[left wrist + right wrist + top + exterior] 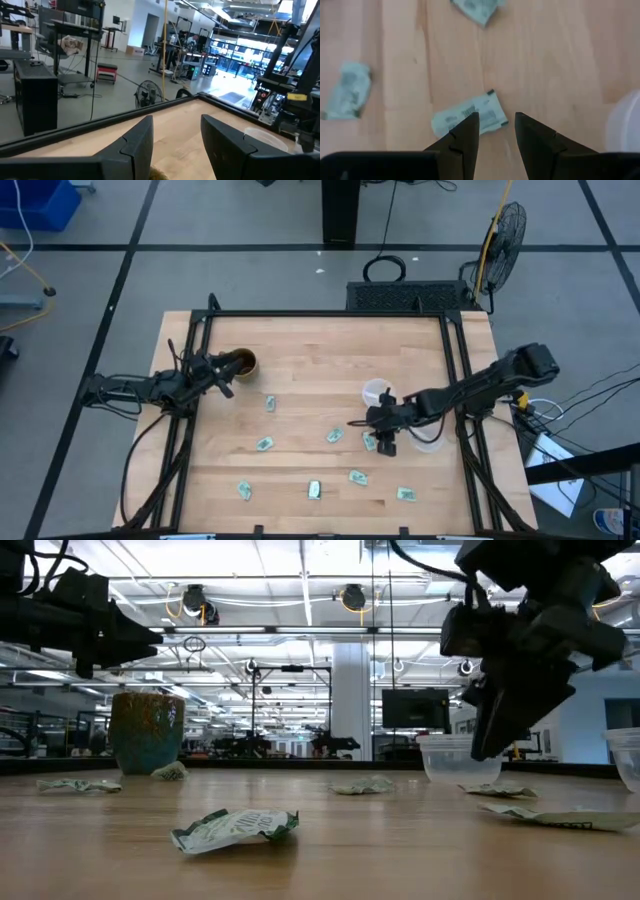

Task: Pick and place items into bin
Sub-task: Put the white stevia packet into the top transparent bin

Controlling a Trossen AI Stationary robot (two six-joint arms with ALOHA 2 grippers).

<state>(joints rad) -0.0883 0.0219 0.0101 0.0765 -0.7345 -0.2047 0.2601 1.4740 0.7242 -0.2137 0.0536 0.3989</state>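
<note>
Packet (470, 116) on table (310, 370) just below right gripper (496, 131), fingers parted, empty. Left gripper (222, 377) open beside mug (241, 363). Other packets scattered.

packets (357, 477): eight, scattered on the surface (310, 360)
brown mug (241, 364): one
clear cups (376, 393): two
arms: two

Eight small teal-white packets (358, 477) scattered flat across tabletop
</note>
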